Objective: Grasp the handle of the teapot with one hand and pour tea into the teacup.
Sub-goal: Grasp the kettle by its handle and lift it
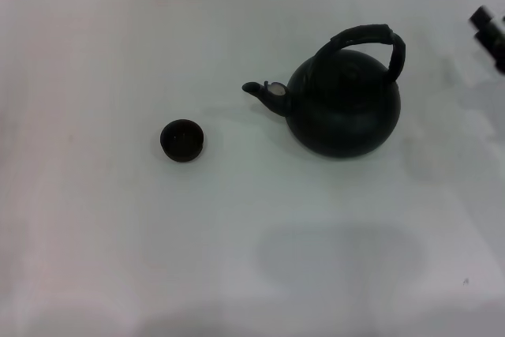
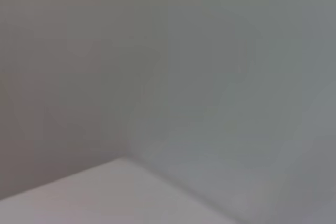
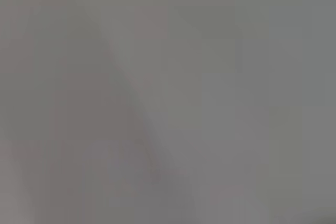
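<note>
- Nearest the robot, the white table (image 1: 118,258) lies bare, with a faint grey shadow on it toward the right.
- A little farther back, left of centre, sits the teacup (image 1: 182,140), a tiny dark bowl standing upright on the table with its mouth up.
- Beyond it and to the right stands the teapot (image 1: 343,104), round and black, upright on the table and well apart from the cup.
- Its short spout (image 1: 264,92) points left, toward the cup's side, and carries a small silvery spot.
- The handle (image 1: 371,41) arches over the top of the pot, a thick black wrapped loop with nothing gripping it.
- Farthest back, at the right edge, the right gripper (image 1: 491,33) shows only as a dark piece, apart from the pot; I can't tell how its fingers stand.
- The left gripper does not show at all; both wrist views give only blank grey-white surface.
</note>
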You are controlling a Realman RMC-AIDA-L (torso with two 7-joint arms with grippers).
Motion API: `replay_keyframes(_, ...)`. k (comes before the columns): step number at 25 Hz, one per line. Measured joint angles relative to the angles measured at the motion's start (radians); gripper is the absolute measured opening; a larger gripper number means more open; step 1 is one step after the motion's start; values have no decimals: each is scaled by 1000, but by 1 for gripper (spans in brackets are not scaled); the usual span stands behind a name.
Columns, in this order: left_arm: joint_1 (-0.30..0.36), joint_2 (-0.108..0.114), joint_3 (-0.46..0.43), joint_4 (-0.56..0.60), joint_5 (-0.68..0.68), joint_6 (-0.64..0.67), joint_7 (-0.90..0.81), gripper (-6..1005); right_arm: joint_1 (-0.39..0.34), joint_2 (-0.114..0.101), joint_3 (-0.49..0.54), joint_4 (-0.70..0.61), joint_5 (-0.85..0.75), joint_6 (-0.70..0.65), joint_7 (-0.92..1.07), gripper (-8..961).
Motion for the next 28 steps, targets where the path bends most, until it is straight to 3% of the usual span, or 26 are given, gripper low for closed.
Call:
replay_keyframes(3, -17, 0, 5, 4, 0, 72, 1, 892, -11, -17, 2, -31, -106, -1, 32, 720)
replay_keyframes(6, -40, -1, 9, 5, 5, 105, 5, 893, -49, -56, 6, -132, -204, 43, 92, 719)
replay_keyframes(12, -64, 2, 10, 6, 6, 118, 27, 892, -208, -207, 20, -588, -520, 342, 389, 719)
replay_keyframes(15, -66, 4, 9, 13, 6, 119, 29, 892, -290, -237, 52, -791, -725, 467, 549, 719)
replay_keyframes(17, -70, 4, 9, 19, 5, 119, 29, 892, -341, -233, 90, -905, -899, 497, 679, 719)
replay_keyframes(20, -80, 4, 7, 20, 4, 119, 29, 892, -401, -193, 177, -1014, -1180, 439, 909, 719)
replay_keyframes(24, -91, 4, 3, 20, 1, 120, 29, 893, -426, -108, 267, -1076, -1493, 316, 1129, 718)
replay_keyframes(28, -102, 6, 1, 20, 0, 128, 30, 893, -436, -35, 307, -1107, -1657, 261, 1227, 718)
